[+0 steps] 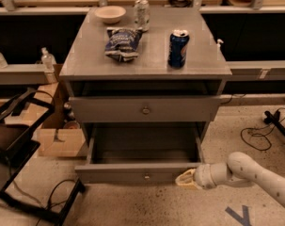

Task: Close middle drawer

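Observation:
The middle drawer (132,172) is a grey box pulled far out of the grey cabinet, low in the view, with a small round knob (146,176) at the centre of its low front panel. Its inside looks empty. My gripper (185,178) is at the right end of that front panel, against or just in front of it, and the white arm (255,171) comes in from the lower right. Above it, the taller top drawer (144,108) stands slightly out.
On the cabinet top (85,65) are a chip bag (123,42), a blue can (178,48), a silver can (142,14) and a white bowl (110,14). A cardboard box (57,138) and a black chair (15,145) stand to the left. Cables (259,135) lie on the floor to the right.

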Available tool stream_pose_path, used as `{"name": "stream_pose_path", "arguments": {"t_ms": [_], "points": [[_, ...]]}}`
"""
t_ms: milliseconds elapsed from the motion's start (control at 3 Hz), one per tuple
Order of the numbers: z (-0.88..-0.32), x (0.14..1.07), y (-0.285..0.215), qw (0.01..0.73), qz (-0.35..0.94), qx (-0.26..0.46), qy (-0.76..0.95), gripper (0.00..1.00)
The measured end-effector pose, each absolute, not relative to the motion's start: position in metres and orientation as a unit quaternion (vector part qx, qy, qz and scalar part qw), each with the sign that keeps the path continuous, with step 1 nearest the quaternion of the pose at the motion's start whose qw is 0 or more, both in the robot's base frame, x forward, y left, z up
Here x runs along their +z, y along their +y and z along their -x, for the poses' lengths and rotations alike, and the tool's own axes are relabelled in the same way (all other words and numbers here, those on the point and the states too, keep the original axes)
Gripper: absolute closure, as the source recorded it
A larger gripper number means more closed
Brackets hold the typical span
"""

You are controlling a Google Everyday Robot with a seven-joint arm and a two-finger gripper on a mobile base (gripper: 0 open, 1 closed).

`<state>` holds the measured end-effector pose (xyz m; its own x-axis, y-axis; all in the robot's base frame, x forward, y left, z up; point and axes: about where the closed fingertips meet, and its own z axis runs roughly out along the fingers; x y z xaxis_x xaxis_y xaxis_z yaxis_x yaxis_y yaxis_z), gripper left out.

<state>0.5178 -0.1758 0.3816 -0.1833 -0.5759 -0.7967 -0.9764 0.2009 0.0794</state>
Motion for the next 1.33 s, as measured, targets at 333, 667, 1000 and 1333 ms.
{"name": "stream_pose_path", "arguments": {"t_ms": [333,667,1000,1333], "points": [[-0.519,0.382,-0.176,0.324,0.552,0.310,0.703,1.00],[-0.539,0.383,-0.177,0.328,0.554,0.310,0.699,1.00],[-0.547,0.381,-0.176,0.327,0.554,0.315,0.697,1.00],[-0.570,0.380,-0.178,0.331,0.555,0.314,0.695,1.00]]}}
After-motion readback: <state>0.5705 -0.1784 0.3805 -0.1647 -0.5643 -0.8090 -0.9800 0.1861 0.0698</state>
